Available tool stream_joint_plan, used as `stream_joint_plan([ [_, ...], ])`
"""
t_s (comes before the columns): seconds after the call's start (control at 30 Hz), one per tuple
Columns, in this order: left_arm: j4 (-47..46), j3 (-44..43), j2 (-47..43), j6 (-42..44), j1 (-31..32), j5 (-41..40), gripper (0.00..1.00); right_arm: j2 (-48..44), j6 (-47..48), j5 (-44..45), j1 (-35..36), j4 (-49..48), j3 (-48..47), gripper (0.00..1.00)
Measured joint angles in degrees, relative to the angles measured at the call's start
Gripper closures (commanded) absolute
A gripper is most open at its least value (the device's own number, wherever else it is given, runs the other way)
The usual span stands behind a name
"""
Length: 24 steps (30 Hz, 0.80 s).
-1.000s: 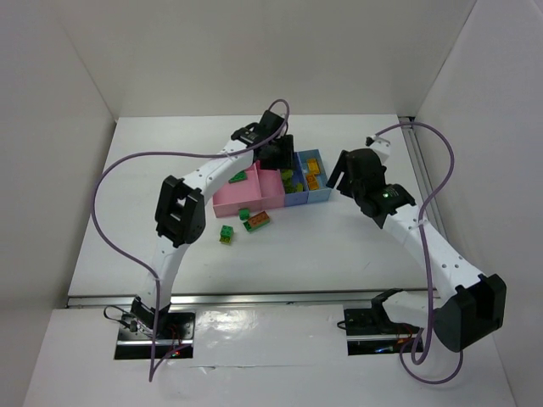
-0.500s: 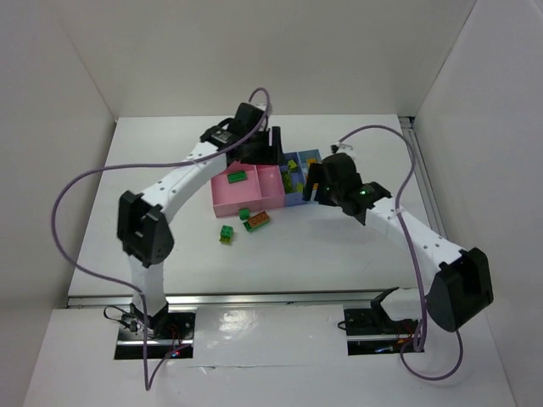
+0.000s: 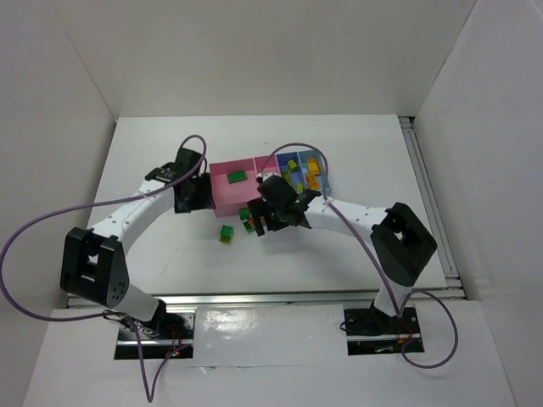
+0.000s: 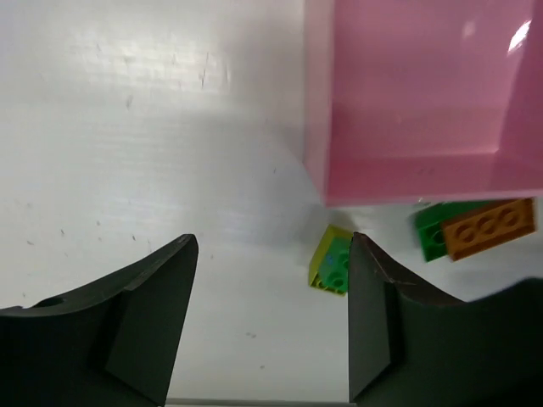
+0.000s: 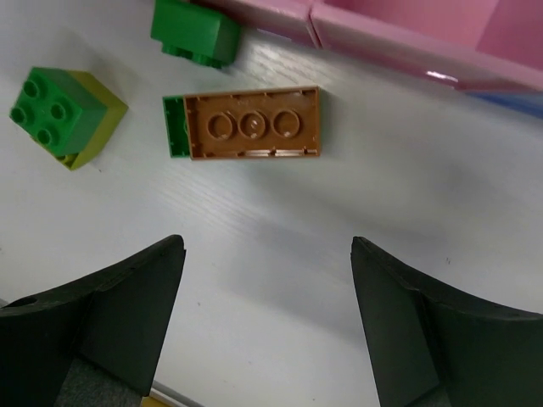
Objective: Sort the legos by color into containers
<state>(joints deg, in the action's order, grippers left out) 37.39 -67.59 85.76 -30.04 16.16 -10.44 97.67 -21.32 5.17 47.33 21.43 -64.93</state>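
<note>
Three loose legos lie on the table in front of the containers: a dark green brick stacked on a lime one [image 3: 226,233] [image 5: 64,114] [image 4: 333,261], a dark green brick [image 3: 244,214] [image 5: 193,30], and an orange brick [image 5: 253,124] [image 4: 490,227] lying on a green one. The wide pink bin [image 3: 222,193] [image 4: 407,102] holds one dark green brick [image 3: 237,176]. The blue bins hold lime bricks [image 3: 293,170] and yellow and orange bricks [image 3: 312,168]. My left gripper [image 3: 202,197] [image 4: 271,322] is open and empty beside the pink bin's left wall. My right gripper [image 3: 261,222] [image 5: 267,322] is open and empty, just short of the orange brick.
The bin row stands mid-table, with a narrow pink bin [image 3: 270,165] between the wide pink one and the blue ones [image 3: 321,188]. White walls enclose the table on three sides. Purple cables loop over both arms.
My left arm has swung back from over the bins to the pink bin's left side. My right arm has moved left from beside the blue bins to the loose bricks in front.
</note>
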Motion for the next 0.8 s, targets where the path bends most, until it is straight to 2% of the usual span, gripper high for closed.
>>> stream_joint_plan([
  [0.07, -0.20, 3.98, -0.59, -0.22, 0.72, 0.85, 0.30, 0.85, 0.26, 0.07, 0.17, -0.17, -1.27, 0.14],
  [0.17, -0.20, 8.20, -1.64, -0.15, 4.59, 1.42, 0.26, 0.90, 0.20, 1.09, 0.17, -1.01, -2.14, 0.15],
  [0.3, -1.01, 9.09, -1.57, -0.09, 10.51, 1.90, 0.23, -0.09, -0.42, 3.54, -0.24, -1.27, -1.46, 0.15],
  [0.43, -3.02, 9.05, 0.15, 0.33, 12.46, 2.47, 0.23, -3.76, -1.51, 5.42, -1.62, -1.16, 0.42, 0.17],
  [0.53, -3.61, 8.98, 3.50, 0.87, 12.63, 2.58, 0.32, -6.36, -2.05, 6.78, -2.99, -1.18, 1.11, 0.17],
  [0.67, -4.02, 8.98, 6.86, 1.42, 12.76, 2.56, 0.39, -7.80, -2.95, 8.22, -3.78, -1.16, 1.46, 0.17],
  [0.8, -4.22, 8.55, 7.61, 1.38, 13.18, 1.99, 0.56, -7.87, -3.30, 8.44, -3.76, -0.98, 1.68, 0.17],
])
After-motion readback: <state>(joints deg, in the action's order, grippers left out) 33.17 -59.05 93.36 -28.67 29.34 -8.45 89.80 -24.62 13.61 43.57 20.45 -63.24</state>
